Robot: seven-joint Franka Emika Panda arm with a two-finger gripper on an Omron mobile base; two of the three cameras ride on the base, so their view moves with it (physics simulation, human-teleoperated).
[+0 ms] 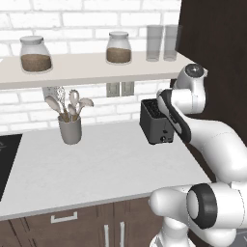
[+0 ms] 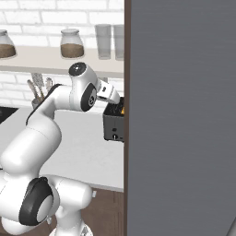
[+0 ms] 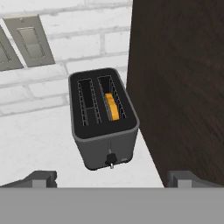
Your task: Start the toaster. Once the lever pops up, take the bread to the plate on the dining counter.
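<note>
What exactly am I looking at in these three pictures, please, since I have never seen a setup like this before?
This is a simulated kitchen with a white robot arm. Two cameras sit behind the arm, to its left and right, looking over it at the counter. The third rides on the hand, looking down past the open gripper, which holds nothing. On the counter stands a black toaster against a dark cabinet wall, with a slice of bread in one slot. Further left is a grey cup of utensils; jars and glasses sit on the shelf above.
</note>
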